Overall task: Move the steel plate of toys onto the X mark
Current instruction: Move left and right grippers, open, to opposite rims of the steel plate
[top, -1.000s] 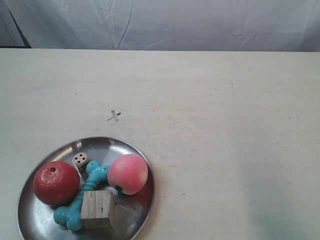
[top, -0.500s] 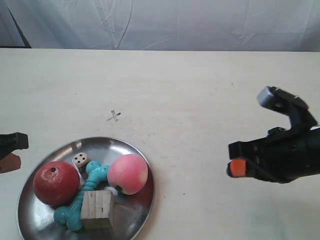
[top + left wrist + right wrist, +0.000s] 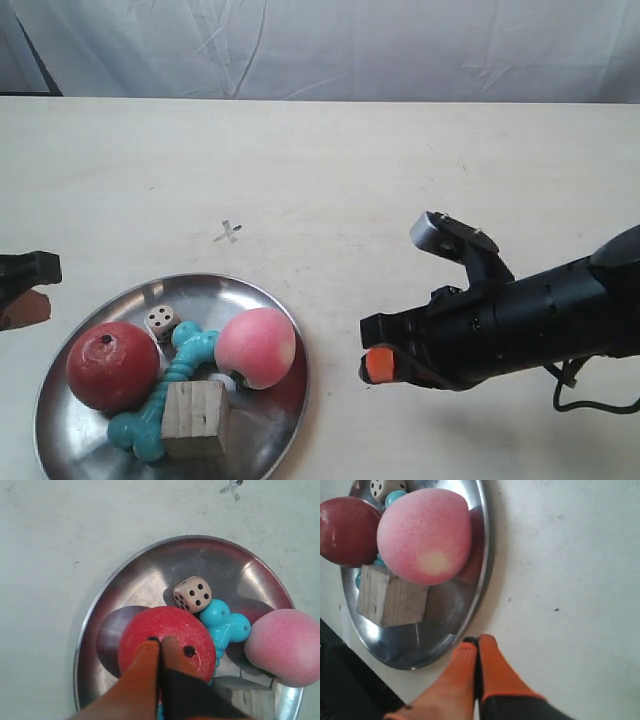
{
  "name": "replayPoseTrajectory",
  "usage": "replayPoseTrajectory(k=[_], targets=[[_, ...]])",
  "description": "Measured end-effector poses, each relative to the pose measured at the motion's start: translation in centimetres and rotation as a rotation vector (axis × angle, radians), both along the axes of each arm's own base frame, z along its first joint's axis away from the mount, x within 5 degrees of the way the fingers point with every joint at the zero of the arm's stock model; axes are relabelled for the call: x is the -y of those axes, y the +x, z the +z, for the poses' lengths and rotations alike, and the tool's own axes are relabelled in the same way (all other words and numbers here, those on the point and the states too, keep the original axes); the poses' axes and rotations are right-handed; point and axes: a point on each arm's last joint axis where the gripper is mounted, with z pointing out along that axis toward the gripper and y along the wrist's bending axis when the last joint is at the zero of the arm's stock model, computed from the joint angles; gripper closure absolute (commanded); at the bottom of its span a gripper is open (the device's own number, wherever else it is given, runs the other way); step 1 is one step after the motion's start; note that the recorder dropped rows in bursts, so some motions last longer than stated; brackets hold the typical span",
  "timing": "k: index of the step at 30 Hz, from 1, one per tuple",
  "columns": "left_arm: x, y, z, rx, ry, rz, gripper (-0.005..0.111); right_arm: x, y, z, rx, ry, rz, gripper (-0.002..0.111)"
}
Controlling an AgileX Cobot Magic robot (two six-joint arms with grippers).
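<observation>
The steel plate (image 3: 236, 294) lies at the table's near left, holding the red apple (image 3: 112, 365), pink peach (image 3: 256, 347), turquoise bone (image 3: 170, 390), wooden cube (image 3: 196, 418) and die (image 3: 160, 322). The X mark (image 3: 229, 232) is on the table just beyond the plate. My right gripper (image 3: 378, 364) is shut and empty, a short way off the plate's rim (image 3: 482, 580) on the peach (image 3: 424, 535) side. My left gripper (image 3: 25, 290) shows at the exterior view's left edge. In its wrist view the left gripper (image 3: 161, 641) is shut and empty, in line with the apple (image 3: 145, 625).
A pale cloth backdrop (image 3: 330, 45) hangs behind the table's far edge. The right arm's dark body (image 3: 530, 320) stretches across the table's near right side. The table's near edge (image 3: 350, 660) runs close to the plate.
Both arms have come into view. The right arm has swept in from the right toward the plate, while the left gripper has come down at the left edge. The plate and toys have not moved.
</observation>
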Motion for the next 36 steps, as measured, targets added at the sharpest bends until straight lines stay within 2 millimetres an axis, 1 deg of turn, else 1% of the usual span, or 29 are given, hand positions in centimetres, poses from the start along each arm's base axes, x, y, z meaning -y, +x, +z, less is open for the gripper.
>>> replayPoseTrajectory(k=[2,5,7,8,9,11,12,14,16,18,21,23,26,29,33,36], targets=[[-0.7,0.4,-0.7,-0.058,-0.001,0.050,0.107,-0.3,0.6,-0.3,0.004,0.012,-0.005,0.108],[-2.4,1.5,-2.4,-0.183,-0.031,0.204,0.107,-0.8,1.7,-0.4,0.013,0.020,0.006,0.108],[-2.7,1.8,-3.5,-0.239,-0.064,0.257,0.107,-0.9,1.8,-0.4,0.015,0.021,0.011,0.108],[-2.7,1.8,-3.9,-0.259,-0.069,0.260,0.107,-0.9,1.8,-0.4,0.017,0.019,0.018,0.108],[-2.8,1.6,-4.9,-0.289,-0.049,0.237,0.107,-0.9,1.7,-0.4,0.015,0.022,0.030,0.107],[-2.9,1.3,-5.8,-0.319,-0.015,0.206,0.107,-1.1,1.5,-0.4,0.010,0.027,0.056,0.099],[-2.9,1.3,-5.9,-0.323,-0.013,0.205,0.107,-1.2,1.4,-0.4,0.010,0.026,0.065,0.089],[-3.0,1.4,-6.0,-0.316,-0.002,0.200,0.107,-1.3,1.3,-0.4,0.011,0.023,0.076,0.080],[-3.0,1.4,-6.0,-0.311,0.000,0.201,0.107,-1.3,1.3,-0.4,0.011,0.021,0.083,0.074],[-3.1,1.5,-6.0,-0.305,0.013,0.190,0.107,-1.3,1.2,-0.4,0.014,0.016,0.093,0.073],[-3.1,1.6,-6.3,-0.306,0.029,0.164,0.100,-1.3,1.2,-0.4,0.006,0.016,0.094,0.073],[-3.2,1.7,-6.6,-0.312,0.038,0.147,0.091,-1.4,1.1,-0.4,0.004,0.017,0.099,0.073],[-3.2,1.8,-6.8,-0.315,0.046,0.138,0.075,-1.9,0.7,-0.4,0.001,0.018,0.121,0.073],[-3.2,1.8,-6.8,-0.314,0.048,0.135,0.065,-2.6,0.3,-0.6,-0.011,0.002,0.121,0.073],[-3.2,1.8,-6.8,-0.313,0.049,0.136,0.063,-3.1,0.1,-1.8,-0.047,-0.034,0.121,0.073],[-3.2,1.9,-6.8,-0.311,0.049,0.137,0.062,-3.3,0.1,-3.3,-0.104,-0.059,0.109,0.073]])
